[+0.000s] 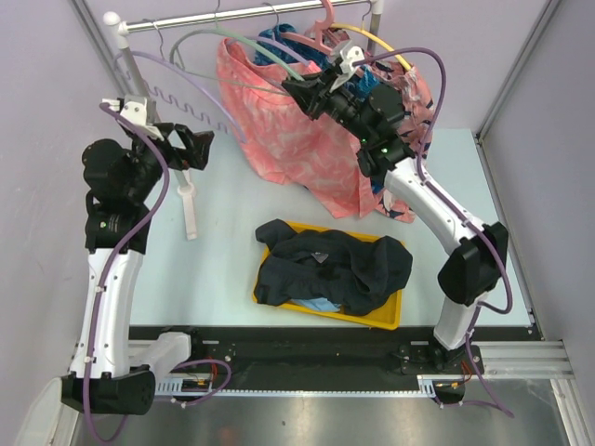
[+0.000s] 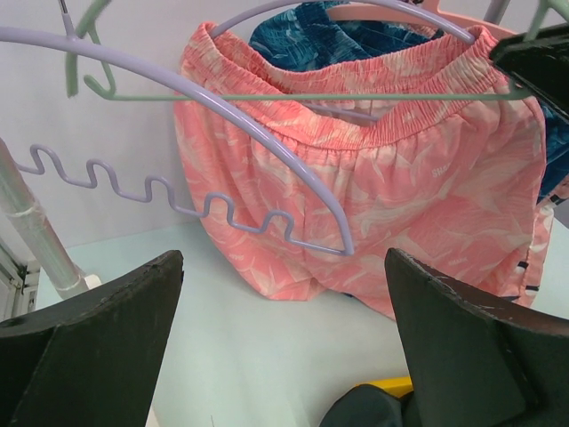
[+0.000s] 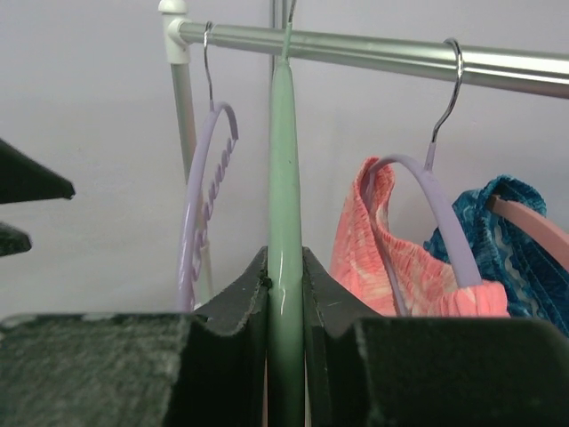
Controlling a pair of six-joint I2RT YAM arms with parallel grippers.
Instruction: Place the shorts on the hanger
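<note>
I'm at the opening step, fetching the hanger (image 3: 284, 160). The right gripper (image 3: 284, 271) is pinched on its mint-green edge, a finger on each side. The hanger runs straight up from there to the rail (image 3: 400, 55), and its hook looks to be on the rail. The left gripper (image 1: 195, 149) hangs just below the rail's left end with its jaws spread wide and nothing between them, facing the lavender hanger (image 2: 222, 213) and the pink shorts (image 1: 288, 130). The black shorts (image 1: 335, 265) are well below the rail, bunched in a heap on the yellow tray (image 1: 390, 321) near the arm bases. They are well apart from both grippers and untouched, so I judge none of the actual hanging is done. Next I'd lift the hook off the rail and bring the hanger down away from it, toward the tray. I'd go carefully, since the neighbouring hangers crowd in on both sides along the rail and could snag. Then the free left arm would have to drop away from the rail and pick up a waistband edge, which I can't make out in that heap from here.
</note>
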